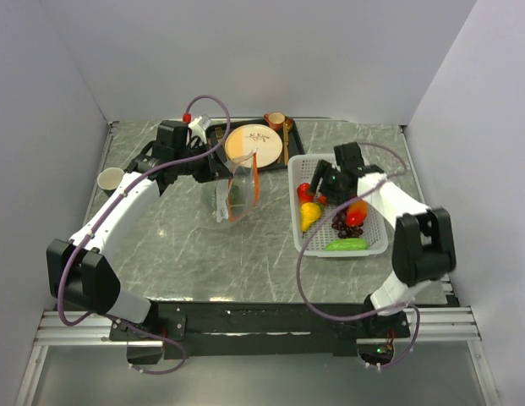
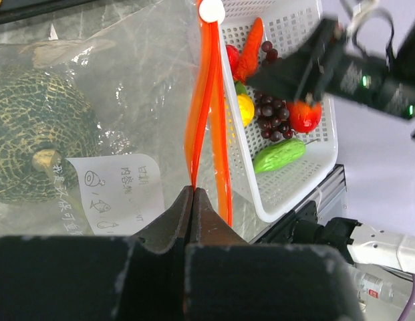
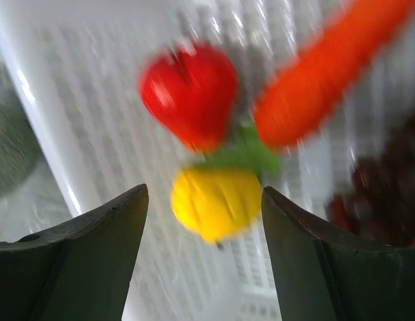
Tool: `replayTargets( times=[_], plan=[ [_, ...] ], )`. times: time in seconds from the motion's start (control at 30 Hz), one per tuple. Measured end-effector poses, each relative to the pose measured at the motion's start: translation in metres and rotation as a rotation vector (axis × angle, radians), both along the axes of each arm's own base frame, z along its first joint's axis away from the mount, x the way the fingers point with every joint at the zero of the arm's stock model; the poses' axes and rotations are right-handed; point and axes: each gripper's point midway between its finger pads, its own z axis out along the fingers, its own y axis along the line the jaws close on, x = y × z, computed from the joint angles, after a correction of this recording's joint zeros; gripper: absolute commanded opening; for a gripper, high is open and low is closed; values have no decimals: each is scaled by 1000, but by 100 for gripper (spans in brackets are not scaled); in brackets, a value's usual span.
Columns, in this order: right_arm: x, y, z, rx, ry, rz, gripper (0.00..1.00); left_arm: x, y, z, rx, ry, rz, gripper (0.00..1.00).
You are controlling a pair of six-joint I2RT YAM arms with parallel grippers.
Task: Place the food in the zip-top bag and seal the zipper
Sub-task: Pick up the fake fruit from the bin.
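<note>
The left end effector (image 2: 194,200) is clamped tight on the thin orange-red zipper strip (image 2: 206,100) of the clear floppy plastic zip-top bag (image 1: 237,199). The bag is thereby hung upright over the grey marbled surface (image 1: 203,254). Just ahead of the pinched fingertips the two sides of the strip are seen parted. The grip is judged to serve that purpose: the mouth is held up and open so that food can be dropped in. The round green netted toy melon (image 2: 33,140) is already lodged inside the bag, ahead and to the left of this end effector.

The right end effector (image 3: 204,221) is held with its fingers well apart and nothing gripped, lowered over the white plastic mesh basket (image 1: 374,245). The small yellow toy pear (image 3: 214,200) is framed directly ahead, in line with the gap between the fingers. The red toy piece (image 3: 190,93) is seen beyond it and the orange-red toy carrot (image 3: 314,87) beyond and to the right. The dark purple toy grapes (image 2: 270,117) are found off to its right, and the green toy cucumber (image 2: 279,155) further off than those. The wide spread is judged suited to straddling the pear. The wrist view is blurred, so contact cannot be told.

Most of the food is left in the basket and the zipper is unsealed.
</note>
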Motion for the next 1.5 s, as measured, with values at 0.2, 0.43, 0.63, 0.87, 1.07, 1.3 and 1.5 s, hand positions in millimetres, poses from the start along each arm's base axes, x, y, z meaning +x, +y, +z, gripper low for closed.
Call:
replayTargets(
  times=[0.2,0.43,0.63,0.87,1.07,1.3,1.5],
  plan=[
    [55,13,2,-10,-50,61,74,1,0,-3,2,8,1,1],
    [44,13,-19,-48,15,97,74,2,-1,-7,5,18,1,1],
    [42,18,-32,-49,36,118,71,5,-2,-10,4,23,0,1],
    [43,24,-48,-49,64,136,41,5,-2,-11,6,26,1,1],
    [39,24,-44,-46,41,141,33,5,-2,-10,5,25,0,1],
    [30,20,29,-16,-143,121,33,6,-2,-10,3,19,1,1],
    [24,35,110,75,-382,106,33,4,-2,-15,2,28,3,1]
  ],
)
